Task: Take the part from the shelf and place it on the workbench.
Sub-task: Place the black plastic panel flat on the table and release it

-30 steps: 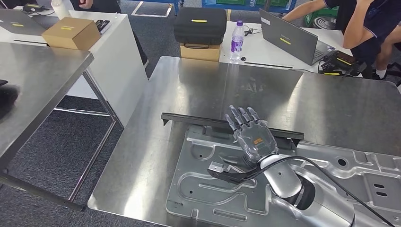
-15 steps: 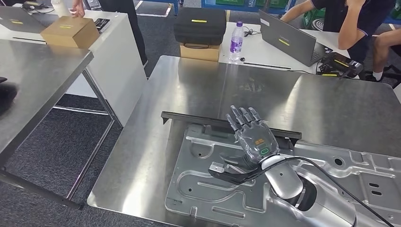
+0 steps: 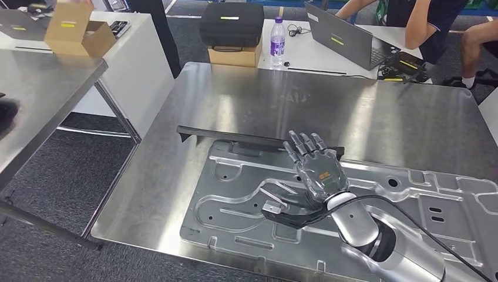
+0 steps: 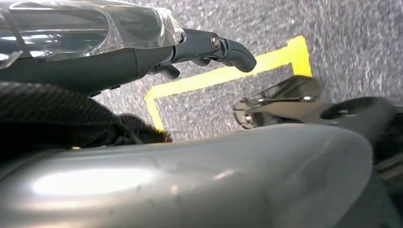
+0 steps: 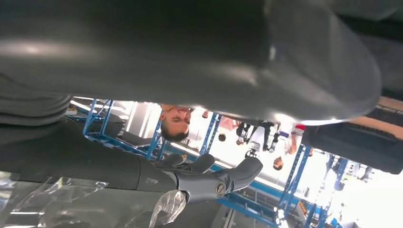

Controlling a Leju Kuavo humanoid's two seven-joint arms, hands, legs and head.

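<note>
A large stamped sheet-metal part (image 3: pixel 235 194) lies flat on the steel workbench (image 3: pixel 246 100), covering its near right portion. A black bar (image 3: pixel 235 138) runs along the part's far edge. My right hand (image 3: pixel 317 170) hovers over the middle of the part, back of the hand up, fingers spread and pointing away, holding nothing. In the right wrist view its dark fingers (image 5: pixel 214 183) stretch out free. My left hand (image 4: pixel 204 47) hangs over grey carpet with yellow floor tape, fingers loosely extended and holding nothing.
A second steel table (image 3: pixel 47 88) stands to the left across a carpeted gap. Behind the workbench, white tables carry a cardboard box (image 3: pixel 70 29), a black case (image 3: pixel 230 24), a bottle (image 3: pixel 277 33) and a laptop (image 3: pixel 343 38). People (image 3: pixel 434 23) sit at the back right.
The whole picture has shifted, so the camera has moved; more of the workbench's right side shows. My right hand stays spread over the part.
</note>
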